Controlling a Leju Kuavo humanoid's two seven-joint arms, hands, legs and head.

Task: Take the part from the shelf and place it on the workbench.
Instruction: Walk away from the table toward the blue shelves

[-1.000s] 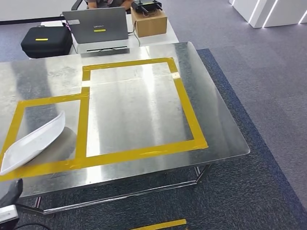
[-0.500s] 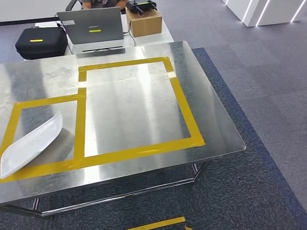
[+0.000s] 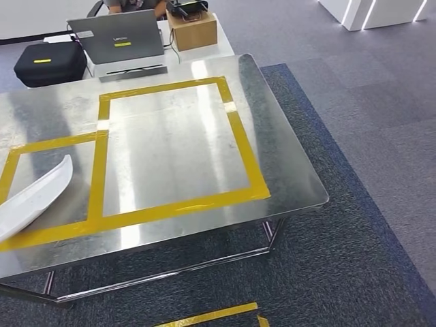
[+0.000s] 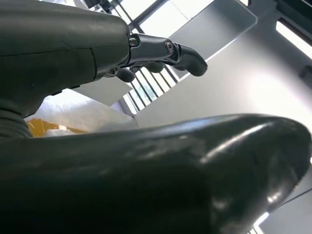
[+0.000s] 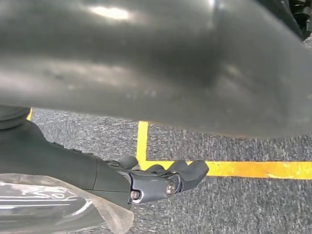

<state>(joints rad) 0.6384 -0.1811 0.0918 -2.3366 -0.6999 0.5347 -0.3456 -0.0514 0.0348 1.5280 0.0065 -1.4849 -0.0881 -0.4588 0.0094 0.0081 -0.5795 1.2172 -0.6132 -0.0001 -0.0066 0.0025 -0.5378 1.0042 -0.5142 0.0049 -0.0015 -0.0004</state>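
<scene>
The left hand (image 4: 110, 63) lay with its thick thumb stretched across the left wrist view and its darker fingers (image 4: 184, 53) reaching out nearly straight above it, apart from the thumb, with nothing between them. Past the fingers were a pale wall and barred windows; nearer the wrist, a white shape and a patch of yellow showed in the gap.

The right hand (image 5: 110, 175) was much the same in the right wrist view: thumb broad and blurred across the picture, fingers (image 5: 184, 175) extended with a slight curl and holding nothing. Behind them lay grey carpet (image 5: 221, 209) marked with yellow floor tape (image 5: 257, 169) that met in a corner.

In the head view, the white part (image 3: 33, 197), long, curved and shallow, rested on the metal table (image 3: 288, 170) at its left end, partly cut off by the picture's edge. It lay inside the smaller yellow taped rectangle (image 3: 97, 170), beside the larger taped square. Beyond the table stood a laptop (image 3: 118, 37), a black case (image 3: 49, 63) and a cardboard box (image 3: 193, 30), with a person seated behind them.
</scene>
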